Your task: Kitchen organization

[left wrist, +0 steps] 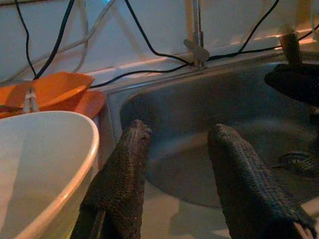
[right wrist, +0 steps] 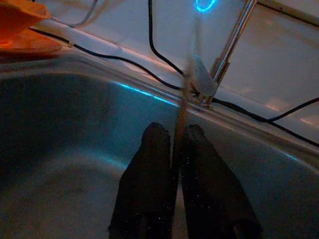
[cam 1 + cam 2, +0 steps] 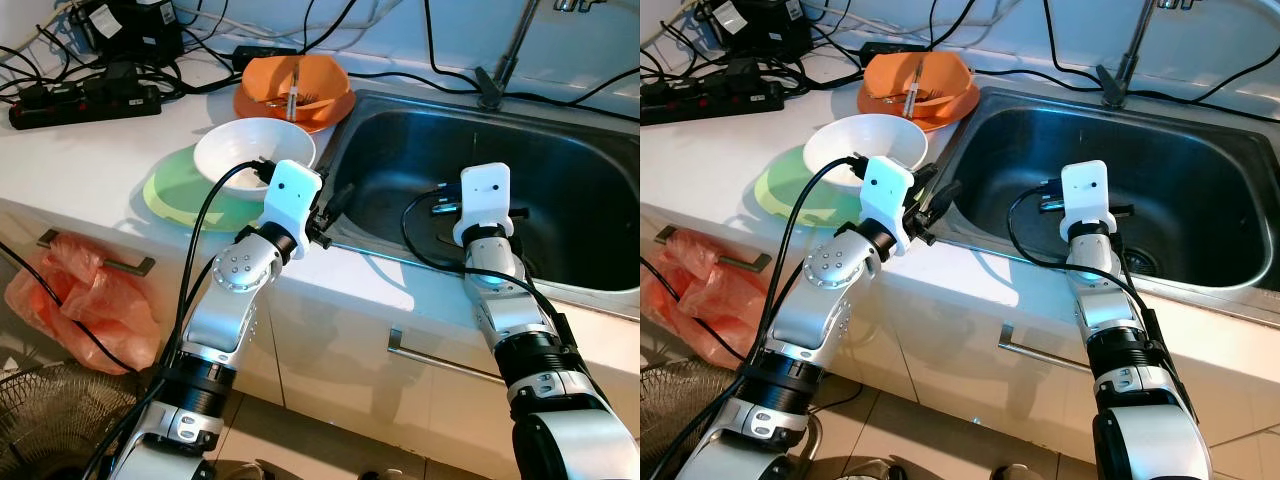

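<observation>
A white bowl [image 3: 250, 150] sits on a green plate [image 3: 175, 200] on the counter, left of the steel sink [image 3: 580, 190]. Behind them an orange bowl [image 3: 295, 85] on an orange plate holds cutlery [image 3: 293, 95]. My left gripper [image 3: 335, 203] is open at the sink's left rim, right beside the white bowl [image 1: 45, 164], its fingers [image 1: 124, 169] holding nothing. My right gripper [image 2: 174, 133] reaches level over the sink, shut on a thin brown stick [image 2: 182, 102] like a chopstick, which points up toward the faucet.
A faucet [image 3: 505, 60] rises behind the sink. A black power strip [image 3: 85, 100] and tangled cables lie at the counter's back left. An orange plastic bag [image 3: 80, 300] hangs on a cabinet handle, above a wire fan guard [image 3: 50, 420].
</observation>
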You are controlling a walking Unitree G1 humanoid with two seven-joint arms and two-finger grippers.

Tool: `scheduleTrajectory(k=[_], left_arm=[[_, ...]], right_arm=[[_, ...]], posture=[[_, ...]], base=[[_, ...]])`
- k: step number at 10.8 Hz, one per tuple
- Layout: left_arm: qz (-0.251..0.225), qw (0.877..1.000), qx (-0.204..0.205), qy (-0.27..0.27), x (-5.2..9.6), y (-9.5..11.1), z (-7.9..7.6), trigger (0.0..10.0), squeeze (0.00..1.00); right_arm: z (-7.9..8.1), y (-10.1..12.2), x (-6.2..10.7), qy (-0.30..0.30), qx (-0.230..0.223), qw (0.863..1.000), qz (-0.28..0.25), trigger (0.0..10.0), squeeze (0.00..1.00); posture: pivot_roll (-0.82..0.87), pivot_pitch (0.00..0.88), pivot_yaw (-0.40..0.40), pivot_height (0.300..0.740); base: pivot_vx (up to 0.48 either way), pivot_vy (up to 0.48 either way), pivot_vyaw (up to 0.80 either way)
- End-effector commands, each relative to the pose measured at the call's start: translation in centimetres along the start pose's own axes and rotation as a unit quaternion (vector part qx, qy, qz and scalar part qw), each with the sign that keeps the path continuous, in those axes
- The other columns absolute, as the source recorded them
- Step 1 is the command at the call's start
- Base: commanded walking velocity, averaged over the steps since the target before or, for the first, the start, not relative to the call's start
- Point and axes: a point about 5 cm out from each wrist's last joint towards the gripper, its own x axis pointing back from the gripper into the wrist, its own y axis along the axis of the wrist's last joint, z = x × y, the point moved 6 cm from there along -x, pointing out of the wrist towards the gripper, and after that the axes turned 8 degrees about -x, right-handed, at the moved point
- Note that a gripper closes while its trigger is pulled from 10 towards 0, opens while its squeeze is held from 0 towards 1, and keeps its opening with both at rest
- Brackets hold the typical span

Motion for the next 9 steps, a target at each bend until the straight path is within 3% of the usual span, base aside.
scheduleTrajectory(k=[1, 7, 8, 9], left_arm=[[-0.005, 1.000, 0.000, 0.001, 0.04, 0.45, -0.21, 10.0, 0.00], [-0.006, 1.000, 0.005, -0.002, 0.09, 0.74, -0.73, 10.0, 0.00], [-0.004, 1.000, 0.004, -0.003, 0.06, 0.65, -0.84, 10.0, 0.00], [0.000, 1.000, 0.001, -0.003, 0.01, 0.27, -1.09, 10.0, 0.00]], right_arm=[[0.00, -0.90, 0.18, -0.002, -0.012, 1.000, 0.019, 10.0, 1.00], [0.41, -0.94, 0.22, 0.004, -0.021, 1.000, 0.021, 10.0, 1.00], [0.64, -0.84, 0.23, 0.010, -0.021, 1.000, 0.018, 10.0, 0.33], [0.99, -0.59, 0.25, 0.017, -0.025, 0.999, 0.013, 10.0, 0.00]], posture=[[0.02, 0.078, 0.002, 0.740], [0.02, 0.082, -0.002, 0.740], [0.02, 0.082, -0.002, 0.740], [0.02, 0.082, -0.002, 0.740]], base=[[0.000, 0.000, 0.00], [0.000, 0.000, 0.00], [0.000, 0.000, 0.00], [0.000, 0.000, 0.00]])
